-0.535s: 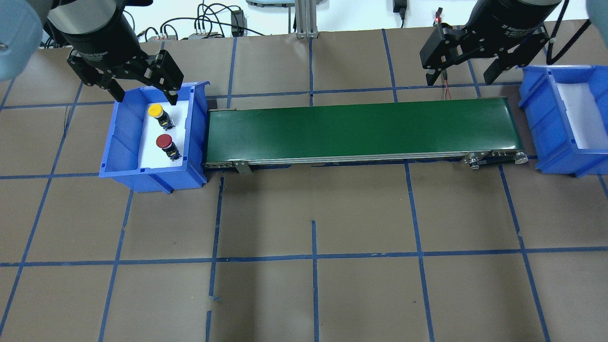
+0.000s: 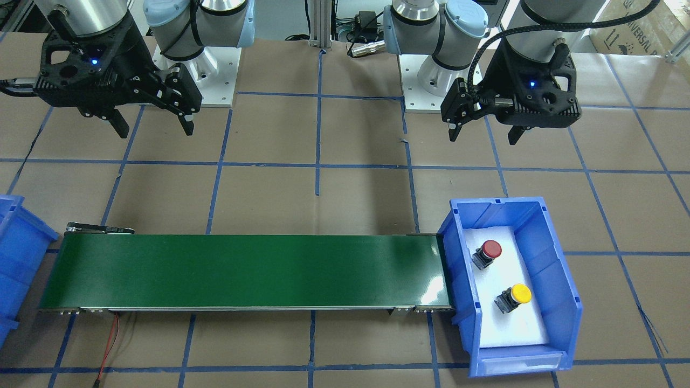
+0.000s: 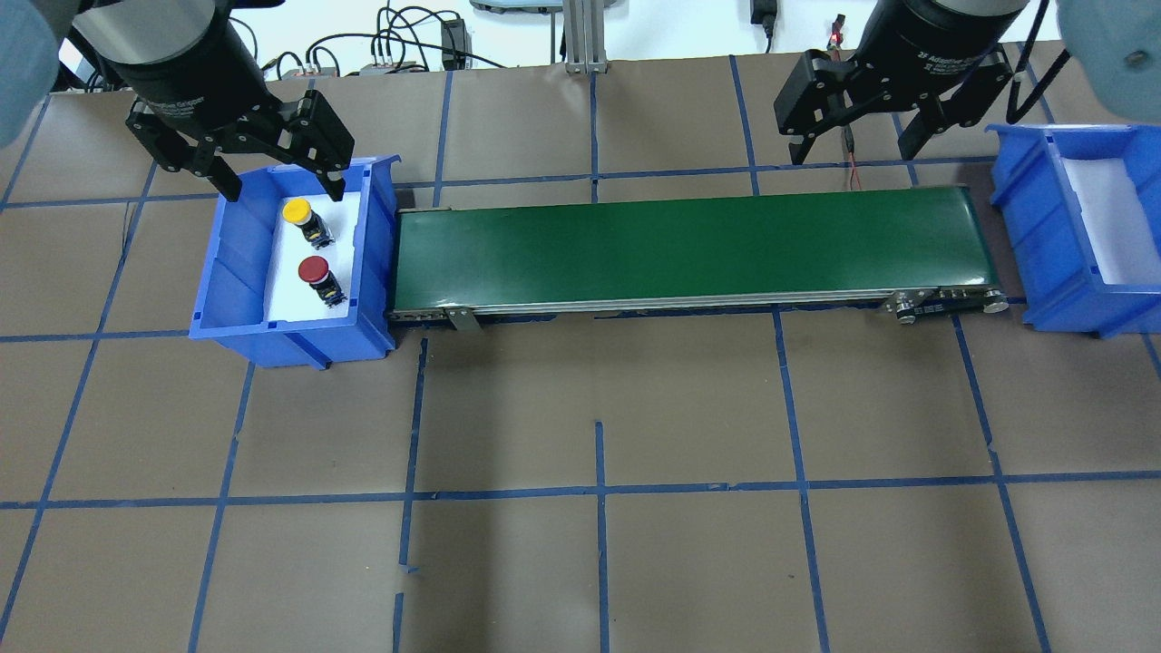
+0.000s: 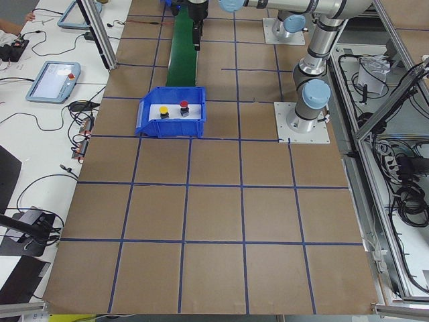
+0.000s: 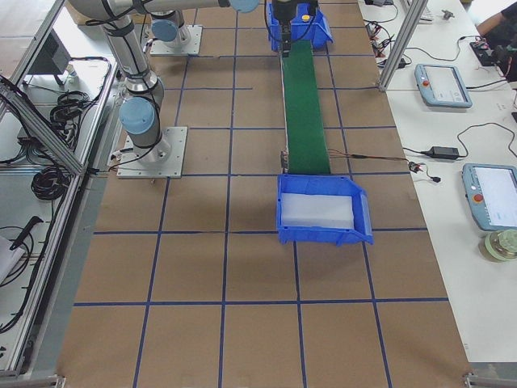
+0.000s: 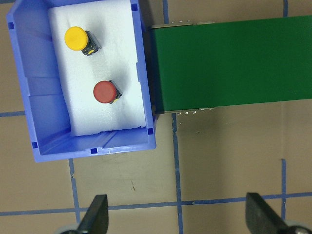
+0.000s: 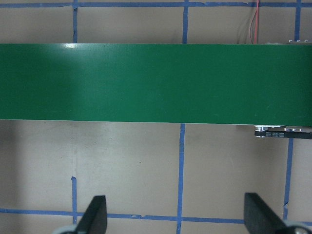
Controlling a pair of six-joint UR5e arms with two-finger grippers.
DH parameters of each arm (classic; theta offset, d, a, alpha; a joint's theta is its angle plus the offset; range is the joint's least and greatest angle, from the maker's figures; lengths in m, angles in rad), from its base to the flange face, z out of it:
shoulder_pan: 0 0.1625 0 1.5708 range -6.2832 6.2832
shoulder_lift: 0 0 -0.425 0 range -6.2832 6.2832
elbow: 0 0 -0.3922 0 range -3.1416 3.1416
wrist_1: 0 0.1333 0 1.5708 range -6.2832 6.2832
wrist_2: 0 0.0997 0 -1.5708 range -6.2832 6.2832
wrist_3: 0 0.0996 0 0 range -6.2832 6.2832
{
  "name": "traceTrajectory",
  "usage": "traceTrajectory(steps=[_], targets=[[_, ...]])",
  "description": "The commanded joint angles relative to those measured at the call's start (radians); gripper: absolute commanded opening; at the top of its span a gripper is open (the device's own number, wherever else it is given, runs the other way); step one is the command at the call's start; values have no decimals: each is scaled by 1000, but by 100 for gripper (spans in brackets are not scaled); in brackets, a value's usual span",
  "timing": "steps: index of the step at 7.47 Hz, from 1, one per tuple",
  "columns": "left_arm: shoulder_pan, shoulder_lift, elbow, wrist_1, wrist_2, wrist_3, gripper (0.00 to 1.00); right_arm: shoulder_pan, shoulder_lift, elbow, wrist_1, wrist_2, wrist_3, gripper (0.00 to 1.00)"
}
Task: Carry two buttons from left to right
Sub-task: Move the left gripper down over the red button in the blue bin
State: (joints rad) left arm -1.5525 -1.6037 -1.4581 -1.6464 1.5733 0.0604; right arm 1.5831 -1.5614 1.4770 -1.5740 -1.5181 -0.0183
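Overhead exterior, red button (image 3: 314, 268), yellow button (image 3: 296, 210) in blue bin (image 3: 233, 265)

We read "2F Adaptive" on the right end effector's (image 3: 853, 151) housing, and "UNIVERSAL" on a cardboard box (image 2: 632, 26) beside the left end effector (image 2: 483, 135).

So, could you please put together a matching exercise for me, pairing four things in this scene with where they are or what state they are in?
Column one:
1. red button
2. yellow button
3. green belt
4. left hand

Column two:
a. open, holding nothing
b. in the left blue bin, farther from the robot
c. runs between the left blue bin and the right blue bin
d. in the left blue bin, nearer the robot

Pairs: 1-d, 2-b, 3-c, 4-a.
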Motion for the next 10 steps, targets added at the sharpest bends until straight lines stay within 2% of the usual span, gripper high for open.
traceTrajectory(steps=[1, 2, 3, 5, 6, 7, 10], targets=[[17, -10, 1, -4, -1, 13, 100, 3, 3, -1, -4, -2, -6, 100], [34, -30, 11, 31, 16, 30, 100, 3, 3, -1, -4, -1, -6, 100], [89, -92, 45, 84, 4, 68, 100, 3, 3, -1, -4, 1, -6, 100], [118, -243, 105, 117, 5, 81, 100, 3, 3, -3, -4, 4, -3, 100], [120, -302, 99, 319, 7, 56, 100, 3, -2, -3, -3, 3, 0, 100], [120, -347, 76, 374, 20, 47, 100, 3, -3, 0, 6, 1, 6, 100], [172, -346, 13, 339, 21, -27, 100, 3, -6, 5, -1, -2, -2, 100]])
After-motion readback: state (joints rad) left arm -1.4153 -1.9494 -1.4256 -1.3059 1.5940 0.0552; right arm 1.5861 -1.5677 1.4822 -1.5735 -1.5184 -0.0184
